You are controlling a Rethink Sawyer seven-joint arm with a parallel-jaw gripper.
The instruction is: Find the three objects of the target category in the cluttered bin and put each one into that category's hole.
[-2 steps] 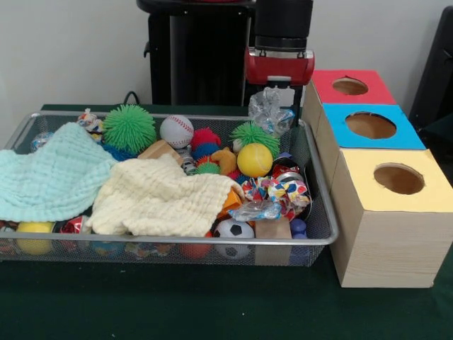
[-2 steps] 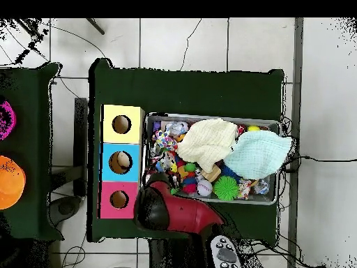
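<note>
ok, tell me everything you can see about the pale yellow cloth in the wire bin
The pale yellow cloth looks like soft, crinkled muslin. It lies crumpled and spread over toys in the middle of the wire mesh bin, reaching the front rim. Its left edge meets the mint green cloth; a black-and-white football toy peeks from under it.

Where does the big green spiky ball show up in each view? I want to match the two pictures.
Front view: the green spiky ball sits at the bin's back, left of centre, behind the pale blue cloth.
Overhead view: the same ball lies at the bin's lower edge, below the blue cloth.
Shared landmark: the white baseball right beside it, toward the boxes.
</note>
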